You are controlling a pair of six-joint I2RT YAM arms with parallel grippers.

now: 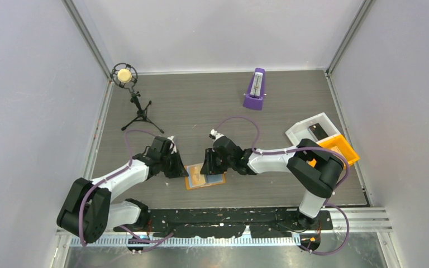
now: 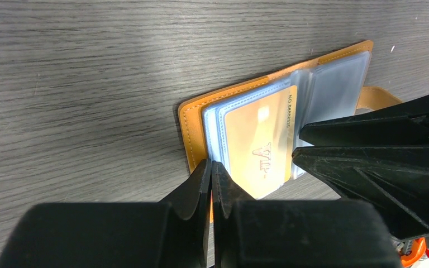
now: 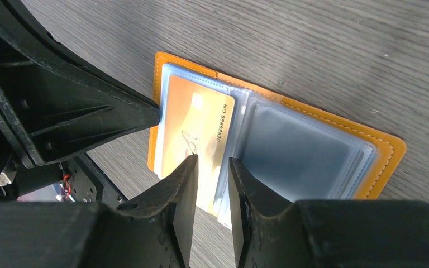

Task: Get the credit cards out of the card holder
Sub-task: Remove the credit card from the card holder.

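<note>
The orange card holder [image 1: 215,181] lies open on the table between my two grippers. It shows clear plastic sleeves in the left wrist view [image 2: 192,131] and the right wrist view [image 3: 388,148]. A gold card [image 2: 260,151] marked VIP sits in the top sleeve [image 3: 192,120]. My left gripper [image 1: 179,167] is shut at the holder's outer orange edge [image 2: 210,164], with an orange sliver between its fingers. My right gripper [image 1: 208,167] stands slightly open over the gold card's inner edge and the sleeves [image 3: 212,162]. No light blue or grey-striped card shows.
A purple metronome [image 1: 255,89] stands at the back. A microphone on a tripod [image 1: 125,75] is at the back left. A white bin [image 1: 299,132] holding a dark flat thing and an orange bin [image 1: 343,146] sit at the right.
</note>
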